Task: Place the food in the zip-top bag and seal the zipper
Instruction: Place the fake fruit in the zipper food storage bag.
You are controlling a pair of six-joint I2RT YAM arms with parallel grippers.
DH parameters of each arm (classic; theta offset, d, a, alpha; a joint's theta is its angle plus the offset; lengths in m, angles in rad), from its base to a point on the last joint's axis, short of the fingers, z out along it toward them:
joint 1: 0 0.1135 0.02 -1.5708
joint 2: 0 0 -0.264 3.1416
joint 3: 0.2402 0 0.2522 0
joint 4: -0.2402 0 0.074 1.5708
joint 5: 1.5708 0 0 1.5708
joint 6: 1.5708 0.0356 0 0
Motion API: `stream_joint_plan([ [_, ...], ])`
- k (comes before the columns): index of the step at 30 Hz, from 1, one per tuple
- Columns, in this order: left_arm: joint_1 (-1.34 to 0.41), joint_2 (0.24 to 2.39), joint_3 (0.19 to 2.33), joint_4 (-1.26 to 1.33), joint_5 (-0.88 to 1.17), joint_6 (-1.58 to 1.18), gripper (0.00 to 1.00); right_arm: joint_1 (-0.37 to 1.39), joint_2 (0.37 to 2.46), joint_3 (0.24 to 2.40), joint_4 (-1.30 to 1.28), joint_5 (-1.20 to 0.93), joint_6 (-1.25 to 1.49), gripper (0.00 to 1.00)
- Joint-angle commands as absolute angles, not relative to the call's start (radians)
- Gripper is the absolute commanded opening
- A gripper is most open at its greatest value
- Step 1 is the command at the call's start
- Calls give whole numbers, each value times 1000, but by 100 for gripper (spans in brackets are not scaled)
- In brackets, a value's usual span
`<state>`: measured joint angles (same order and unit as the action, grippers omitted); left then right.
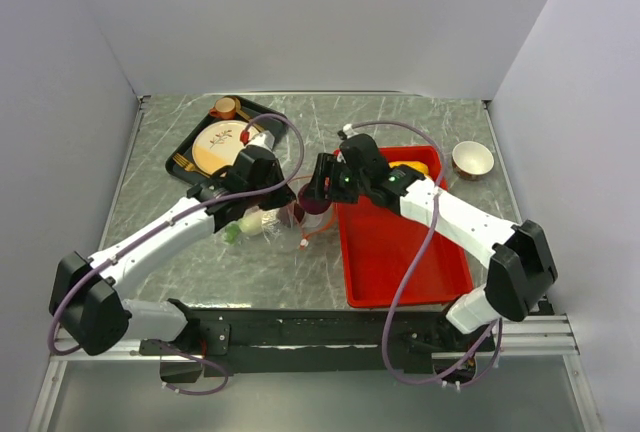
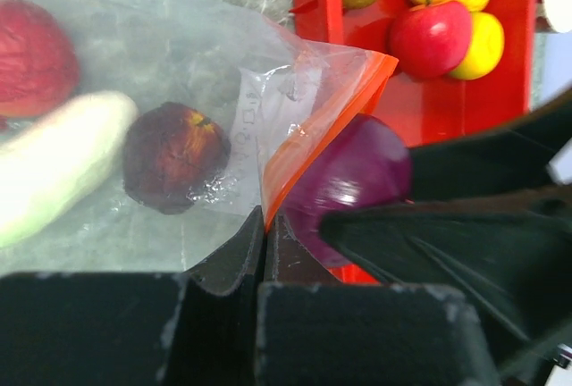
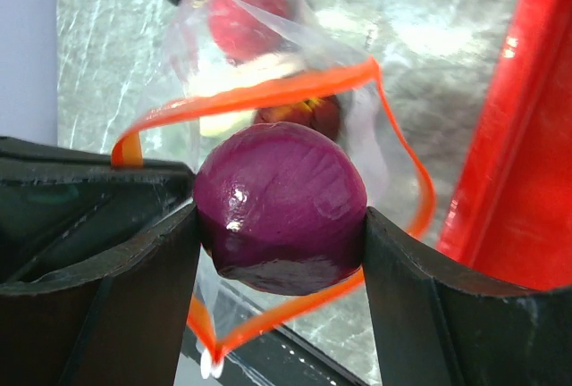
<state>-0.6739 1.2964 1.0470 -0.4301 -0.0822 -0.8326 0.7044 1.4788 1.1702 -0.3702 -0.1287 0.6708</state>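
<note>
My right hand holds the onion between its fingers, right in the mouth of the bag. My left hand pinches the bag's edge, just left of the onion. Three fruits lie inside the bag, ahead of my left hand. The tray sits right of my right hand, with more fruits in it.

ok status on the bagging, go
Left gripper shut on bag edge, mouth held open. Right gripper shut on purple onion, at the mouth. Three pieces already inside. Nothing in the way.
</note>
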Motion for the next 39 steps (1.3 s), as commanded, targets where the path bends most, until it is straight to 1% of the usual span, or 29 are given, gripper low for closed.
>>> stream_joint_plan([
  [1,-676,1230,1046,-388,-75,-834,1,716,1519,1262,-365,-179,627,41],
  [2,-676,1218,1045,-390,-87,-841,1,716,1529,1287,-379,-179,621,48],
  [3,-676,1209,1040,-388,-95,-841,1,718,1545,1296,-397,-178,608,52],
  [4,-676,1200,1039,-388,-103,-842,1,718,1546,1302,-402,-175,601,57],
  [5,-676,1180,1034,-390,-112,-844,1,716,1543,1302,-406,-170,598,79],
  [6,-676,1171,1031,-390,-127,-845,1,718,1531,1295,-394,-169,592,90],
  [8,-676,1152,1026,-390,-144,-845,1,716,1511,1276,-374,-181,577,99],
  [12,-676,1146,1028,-402,-176,-848,1,716,1459,1258,-376,-138,552,100],
  [18,-676,1147,1043,-442,-227,-873,1,697,1344,1230,-428,93,580,100],
  [19,-676,1137,1045,-452,-286,-899,1,689,1327,1224,-439,122,589,100],
  [23,-673,1017,993,-426,-397,-899,1,635,1215,1140,-434,218,639,100],
  [25,-664,1005,994,-443,-416,-897,1,585,1195,1099,-414,181,644,100],
  [28,-661,1044,1015,-488,-402,-894,1,563,1203,1088,-416,106,640,99],
  [30,-661,1063,1015,-483,-365,-900,1,566,1227,1085,-396,42,626,95],
  [32,-661,1078,1002,-468,-327,-908,1,575,1256,1078,-367,-53,633,89],
  [39,-661,1083,994,-436,-293,-916,1,655,1364,1089,-330,-141,658,79],
])
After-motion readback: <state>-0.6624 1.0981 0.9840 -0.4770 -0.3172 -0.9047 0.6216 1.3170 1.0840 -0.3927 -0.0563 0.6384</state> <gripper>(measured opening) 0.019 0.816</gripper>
